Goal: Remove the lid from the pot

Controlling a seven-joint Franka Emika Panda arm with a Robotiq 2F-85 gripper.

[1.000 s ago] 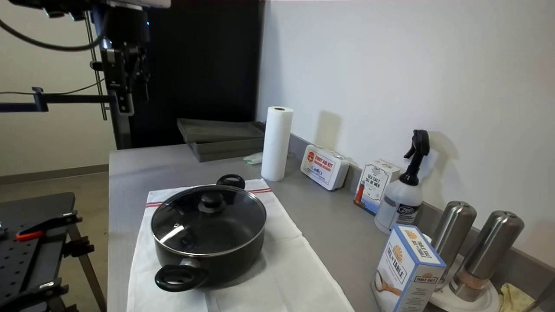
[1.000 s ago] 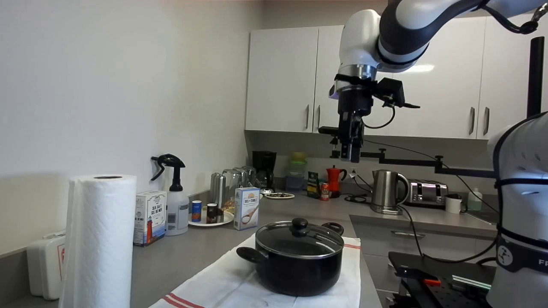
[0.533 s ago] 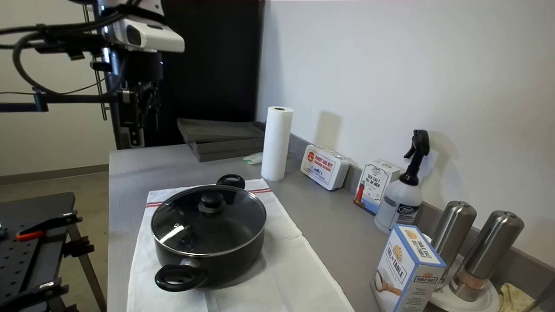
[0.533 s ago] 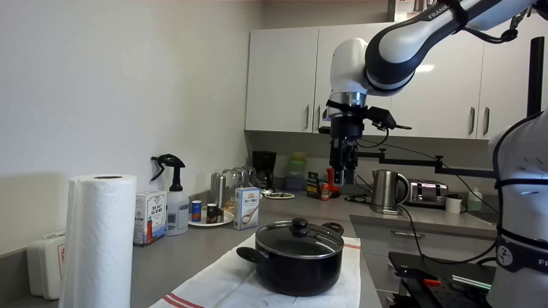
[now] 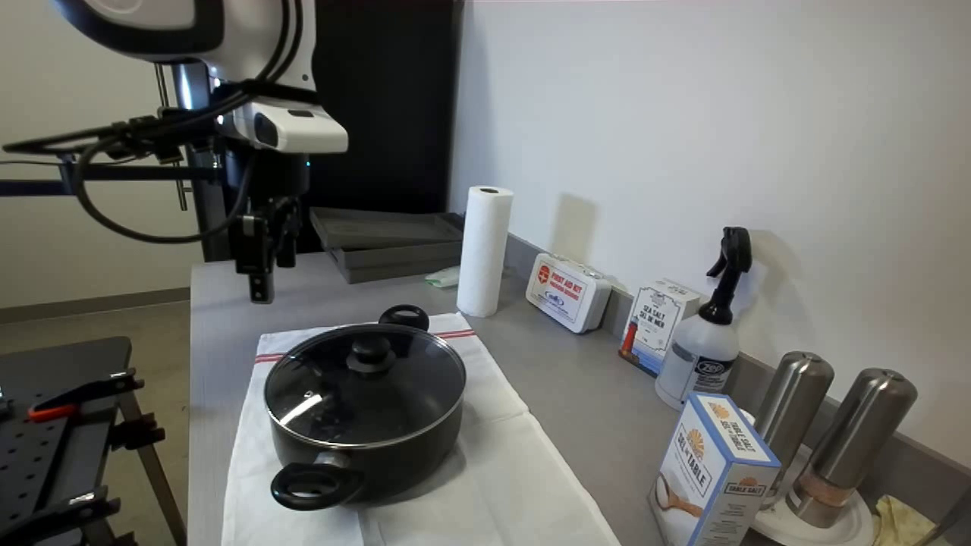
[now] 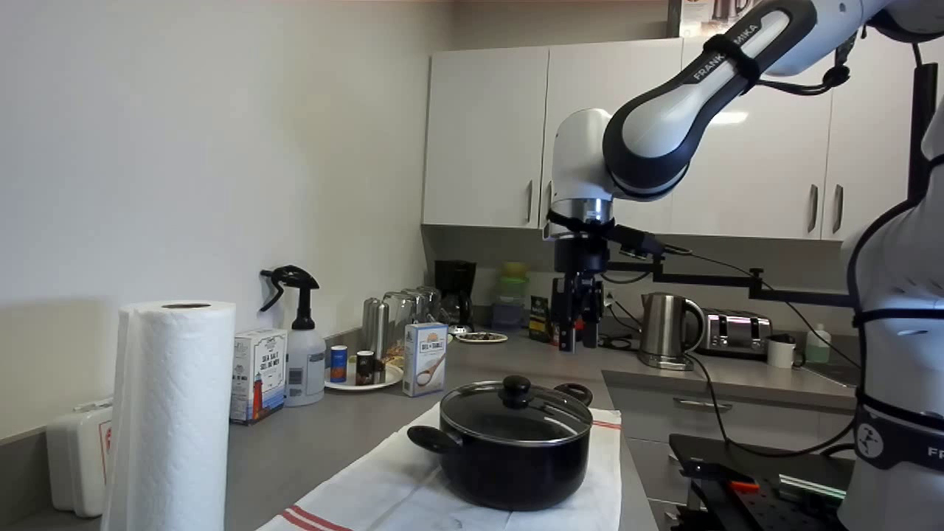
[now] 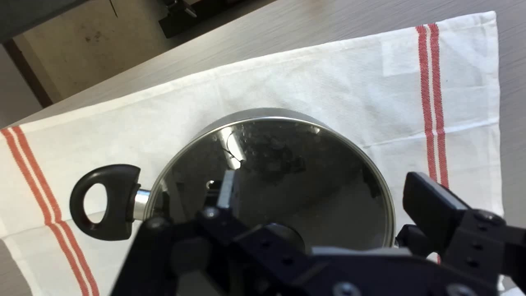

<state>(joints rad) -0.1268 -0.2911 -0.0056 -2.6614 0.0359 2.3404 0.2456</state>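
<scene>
Two fingers (image 7: 433, 201) standing wide apart; I'm holding nothing. My gripper (image 6: 579, 345) is hanging higher than lid (image 5: 402, 402), well apart. Lid is sitting on pot (image 6: 516, 473), knob (image 5: 371, 350) up; pot resting on striped cloth (image 5: 516, 485).

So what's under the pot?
A white, red-striped cloth, laid on the grey counter. The pot covers the patch right beneath it, so whether anything else lies there cannot be seen.
</scene>
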